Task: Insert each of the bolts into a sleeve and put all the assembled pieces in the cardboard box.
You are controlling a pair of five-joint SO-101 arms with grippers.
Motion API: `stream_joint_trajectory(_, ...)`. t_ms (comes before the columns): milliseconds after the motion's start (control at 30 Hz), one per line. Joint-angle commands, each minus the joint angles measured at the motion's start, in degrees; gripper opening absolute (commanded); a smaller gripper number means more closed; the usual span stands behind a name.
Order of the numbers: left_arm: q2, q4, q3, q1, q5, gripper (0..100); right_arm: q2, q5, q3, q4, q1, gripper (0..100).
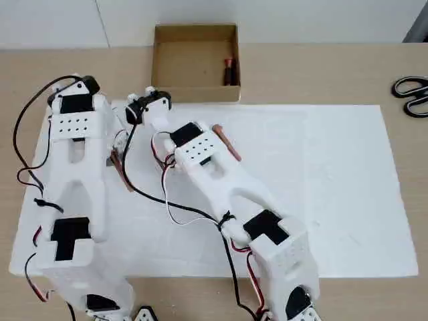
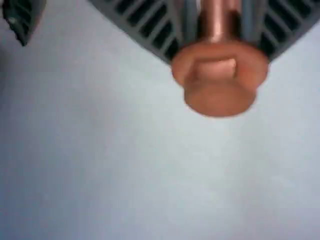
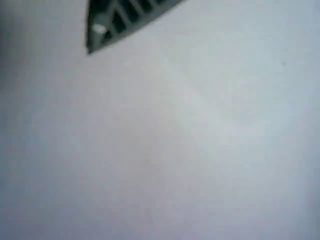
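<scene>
Copper-coloured flanged bolt (image 2: 218, 80) clamped head-outward in left gripper (image 2: 217, 35) over white paper sheet (image 2: 125, 175) | step: probably bolt-to-sleeve insertion | next: needs shank lined up with the bore of a sleeve | brown cardboard box (image 1: 194, 93), well apart, holds one dark piece (image 1: 229, 70).

A pale wooden tabletop (image 1: 321, 73) runs the full width of the scene. A large white sheet (image 1: 334, 187) lies flat on it and covers most of the middle, leaving a bare wooden strip along the far edge and narrower margins at the right and near edges. The sheet's surface is plain, with a few faint marks. A pair of black-handled scissors (image 1: 412, 95) lies on the bare wood at the right edge, toward the far right corner, just off the sheet. A white wall (image 1: 301, 20) rises behind the far edge.
</scene>
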Motion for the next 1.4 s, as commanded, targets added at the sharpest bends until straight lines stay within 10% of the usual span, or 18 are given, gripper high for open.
stream_joint_trajectory(0, -3.43, -0.79, -0.22, -0.18, -0.44, 1, 0.4, -0.62, -2.29, -1.1, 0.13, 22.3)
stream_joint_trajectory(1367, -3.69, -0.97, 1.89, -0.09, -0.53, 1, 7.34, -0.44, -4.13, -1.63, 0.22, 3.1)
